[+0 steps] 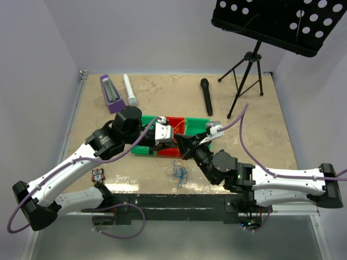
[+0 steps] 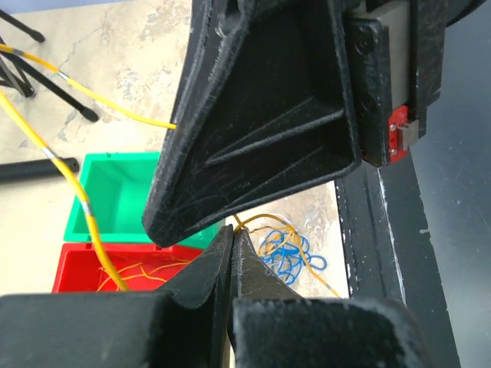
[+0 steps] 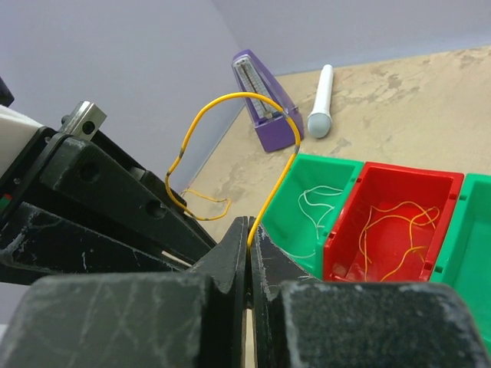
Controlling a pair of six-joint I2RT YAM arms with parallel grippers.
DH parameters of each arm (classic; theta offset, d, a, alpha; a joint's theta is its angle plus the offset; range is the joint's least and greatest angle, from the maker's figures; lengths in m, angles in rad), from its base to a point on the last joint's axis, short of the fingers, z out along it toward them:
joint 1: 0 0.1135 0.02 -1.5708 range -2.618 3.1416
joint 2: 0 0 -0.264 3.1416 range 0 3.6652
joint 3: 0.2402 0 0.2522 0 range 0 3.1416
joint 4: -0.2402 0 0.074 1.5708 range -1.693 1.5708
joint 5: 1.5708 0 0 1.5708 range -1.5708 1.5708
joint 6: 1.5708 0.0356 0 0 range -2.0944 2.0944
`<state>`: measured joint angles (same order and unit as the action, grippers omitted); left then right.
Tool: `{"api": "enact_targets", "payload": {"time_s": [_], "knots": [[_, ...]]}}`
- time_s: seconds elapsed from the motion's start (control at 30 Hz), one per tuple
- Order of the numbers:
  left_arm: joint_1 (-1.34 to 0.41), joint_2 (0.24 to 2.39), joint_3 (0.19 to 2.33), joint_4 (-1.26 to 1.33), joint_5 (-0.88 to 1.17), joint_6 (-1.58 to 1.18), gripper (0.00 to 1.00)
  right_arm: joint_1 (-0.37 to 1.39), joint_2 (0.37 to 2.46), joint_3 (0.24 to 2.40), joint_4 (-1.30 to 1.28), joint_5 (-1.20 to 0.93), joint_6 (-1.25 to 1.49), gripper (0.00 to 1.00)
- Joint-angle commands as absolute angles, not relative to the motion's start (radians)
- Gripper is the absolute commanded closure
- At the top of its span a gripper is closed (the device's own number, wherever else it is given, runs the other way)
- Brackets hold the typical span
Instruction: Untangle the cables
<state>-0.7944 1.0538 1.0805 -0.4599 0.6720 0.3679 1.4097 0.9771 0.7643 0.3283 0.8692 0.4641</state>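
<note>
A small tangle of blue cables [image 1: 179, 174] lies on the table near the front edge; it also shows in the left wrist view [image 2: 290, 253] with orange-yellow strands through it. My left gripper [image 2: 232, 230] is shut on an orange-yellow cable [image 2: 253, 221] that leads down to the tangle. My right gripper [image 3: 250, 230] is shut on an orange-yellow cable [image 3: 230, 96] that arcs up in a loop. In the top view the left gripper [image 1: 171, 140] and right gripper [image 1: 184, 145] meet tip to tip over the front of the bins.
A red bin [image 3: 399, 172] holds orange strands, and a green bin [image 3: 307, 165] holds white strands; another green bin stands on the right [image 1: 198, 123]. At the back are a purple metronome [image 1: 111, 93], a white microphone [image 1: 129, 89], a black microphone [image 1: 206, 96] and a tripod stand [image 1: 246, 76]. An owl figure [image 1: 98, 174] stands front left.
</note>
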Motion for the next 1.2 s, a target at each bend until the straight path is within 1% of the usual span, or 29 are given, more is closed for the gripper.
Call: {"api": "enact_targets", "payload": {"time_s": [0.0,0.07,0.1,0.17,0.37,0.5,0.87,1.17], "knots": [[-0.782,1.06,1.085,-0.379,0.733,0.287,1.0,1.417,0.986,0.807,0.376,0.853,0.465,1.0],[-0.781,1.066,1.088,-0.373,0.75,0.276,1.0,1.419,0.991,0.804,0.379,0.85,0.465,1.0],[-0.781,1.069,1.091,-0.371,0.759,0.273,0.98,1.42,0.992,0.804,0.379,0.848,0.465,1.0],[-0.781,1.066,1.089,-0.373,0.77,0.273,0.96,1.419,0.991,0.802,0.379,0.85,0.466,1.0],[-0.781,1.066,1.075,-0.361,0.778,0.262,0.96,1.419,0.983,0.801,0.385,0.854,0.465,1.0],[-0.781,1.058,1.071,-0.367,0.775,0.264,0.91,1.419,0.983,0.802,0.385,0.854,0.459,1.0],[-0.773,1.025,1.061,-0.374,0.813,0.242,0.87,1.419,0.989,0.802,0.385,0.861,0.456,1.0],[-0.773,1.012,1.051,-0.359,0.873,0.21,0.86,1.419,1.0,0.807,0.38,0.87,0.457,1.0]]}}
